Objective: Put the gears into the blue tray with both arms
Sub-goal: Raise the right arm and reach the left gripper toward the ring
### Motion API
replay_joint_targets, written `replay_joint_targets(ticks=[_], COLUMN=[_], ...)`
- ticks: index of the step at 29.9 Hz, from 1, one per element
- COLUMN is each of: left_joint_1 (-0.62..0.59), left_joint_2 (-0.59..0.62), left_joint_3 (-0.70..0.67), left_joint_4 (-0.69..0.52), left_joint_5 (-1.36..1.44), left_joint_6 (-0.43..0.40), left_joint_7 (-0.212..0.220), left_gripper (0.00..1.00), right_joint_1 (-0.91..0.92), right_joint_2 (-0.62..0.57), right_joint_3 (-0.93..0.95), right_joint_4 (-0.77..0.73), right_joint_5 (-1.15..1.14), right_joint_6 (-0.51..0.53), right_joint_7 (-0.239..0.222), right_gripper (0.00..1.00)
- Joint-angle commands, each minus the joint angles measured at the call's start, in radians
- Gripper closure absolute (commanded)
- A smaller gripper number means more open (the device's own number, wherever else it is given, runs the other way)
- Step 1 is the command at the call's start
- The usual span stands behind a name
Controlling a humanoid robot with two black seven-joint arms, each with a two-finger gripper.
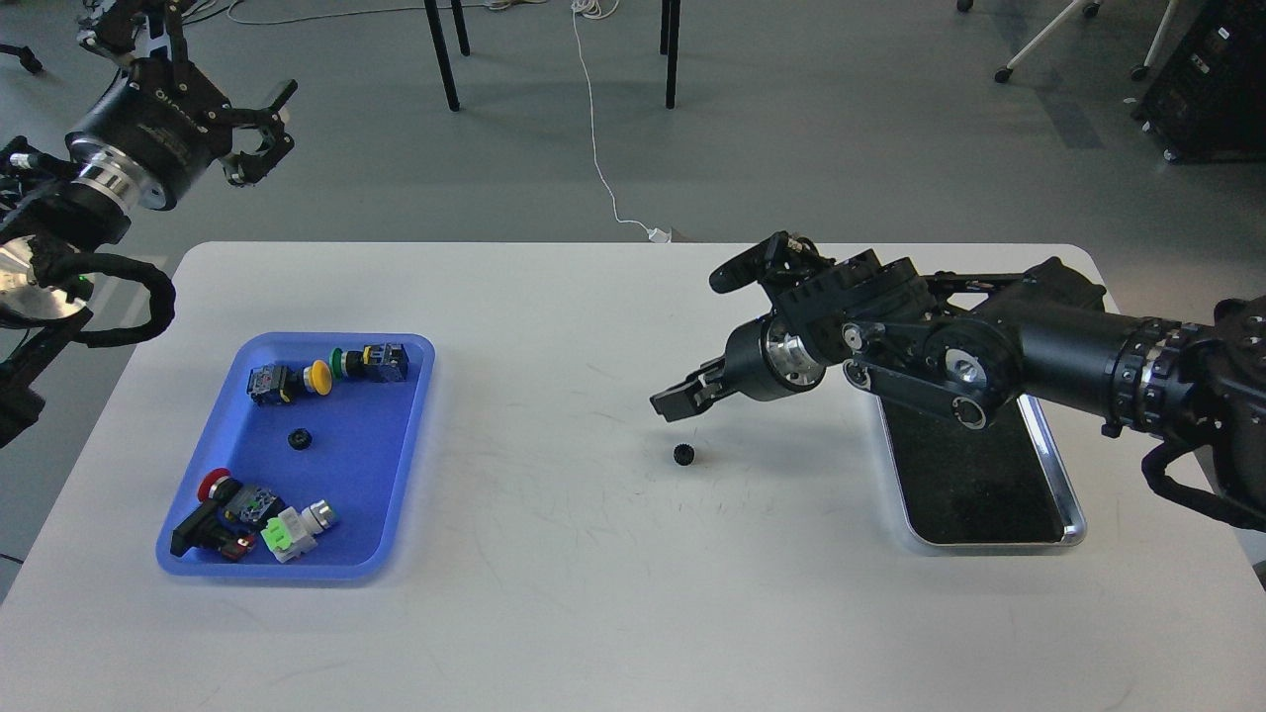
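The right arm (989,346) covers the upper end of the silver tray (1063,494); the left arm (109,168) is cut off at the frame edge. The right gripper (678,400) is dark and seen from the side, and its finger spacing cannot be determined. The left gripper (259,133) is raised off the table (593,593) with fingers spread, holding nothing. The blue tray (396,494) contains five switches (326,374) and one gear (298,440). The second gear (682,455), a small black toothed disc, lies on the table just below the right gripper, not touching it.
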Motion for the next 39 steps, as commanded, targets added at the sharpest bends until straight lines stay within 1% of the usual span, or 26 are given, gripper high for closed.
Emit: replay_joint_targets(ticks=[1, 2, 4, 5, 6, 7, 10, 14, 18, 21, 24, 27, 29, 30, 32, 34, 35, 36, 39], left_joint_1=[-0.026, -0.038, -0.088, -0.102, -0.102, -0.131, -0.145, -0.145, -0.141, -0.127, -0.095, -0.072, -0.053, -0.046, -0.038, -0.038, -0.04, -0.04, -0.036], left_joint_2=[0.002, -0.001, -0.006, -0.009, -0.009, -0.047, -0.093, -0.156, -0.254, -0.329, -0.389, -0.443, -0.461, -0.463, -0.466, -0.474, -0.49, -0.518, -0.593], left_joint_3=[0.007, 0.009, 0.012, 0.012, 0.012, 0.012, 0.004, 0.01, 0.012, 0.015, 0.015, 0.035, 0.098, 0.139, 0.263, 0.395, 0.436, 0.472, 0.509], left_joint_4=[-0.012, -0.014, -0.014, -0.015, -0.015, -0.044, -0.133, -0.237, -0.277, -0.302, -0.317, -0.317, -0.314, -0.311, -0.307, -0.29, -0.27, -0.233, -0.135], left_joint_5=[0.011, 0.02, 0.09, 0.136, 0.137, 0.272, 0.507, 0.724, 0.934, 1.191, 1.453, 1.681, 1.845, 1.92, 2.087, 2.196, 2.21, 2.217, 2.231], left_joint_6=[-0.02, -0.021, -0.026, -0.029, -0.029, -0.038, -0.05, -0.052, -0.05, -0.047, -0.041, -0.037, 0.006, 0.049, 0.173, 0.313, 0.356, 0.379, 0.387], left_joint_7=[0.012, 0.016, 0.041, 0.044, 0.044, 0.036, 0.022, 0.022, 0.021, 0.009, -0.016, -0.017, -0.019, -0.022, -0.036, -0.044, -0.042, -0.042, -0.042], left_gripper=[0.02, 0.02, 0.02, 0.02, 0.02, 0.02, 0.03, 0.04, 0.06, 0.06, 0.06, 0.06, 0.06, 0.06, 0.07, 0.08, 0.08, 0.08, 0.14], right_joint_1=[0.026, 0.029, 0.029, 0.029, 0.029, 0.015, -0.03, -0.132, -0.236, -0.302, -0.368, -0.423, -0.471, -0.491, -0.529, -0.555, -0.564, -0.574, -0.592], right_joint_2=[-0.097, -0.122, -0.223, -0.263, -0.263, -0.357, -0.485, -0.623, -0.702, -0.751, -0.777, -0.795, -0.808, -0.809, -0.809, -0.811, -0.811, -0.811, -0.809], right_joint_3=[0.16, 0.177, 0.234, 0.254, 0.254, 0.309, 0.372, 0.452, 0.48, 0.481, 0.481, 0.481, 0.481, 0.483, 0.483, 0.489, 0.492, 0.493, 0.493], right_joint_4=[-0.019, -0.017, -0.005, -0.002, -0.002, 0.002, 0.012, 0.07, 0.088, 0.088, 0.093, 0.108, 0.111, 0.111, 0.11, 0.111, 0.111, 0.111, 0.113], right_joint_5=[0.109, 0.137, 0.25, 0.293, 0.293, 0.38, 0.497, 0.686, 0.876, 1.037, 1.207, 1.321, 1.355, 1.357, 1.358, 1.36, 1.36, 1.361, 1.381], right_joint_6=[-0.002, -0.004, -0.004, -0.002, -0.002, -0.002, -0.002, -0.004, -0.004, 0.001, 0.01, 0.018, 0.042, 0.059, 0.066, 0.066, 0.066, 0.066, 0.066], right_joint_7=[0.0, 0.0, 0.001, 0.001, 0.001, 0.003, 0.006, 0.006, 0.006, 0.009, 0.01, 0.015, 0.042, 0.061, 0.096, 0.118, 0.124, 0.133, 0.153], right_gripper=[0.11, 0.1, 0.1, 0.1, 0.1, 0.1, 0.09, 0.08, 0.05, 0.04, 0.04, 0.03, 0.03, 0.03, 0.03, 0.03, 0.03, 0.03, 0.03])
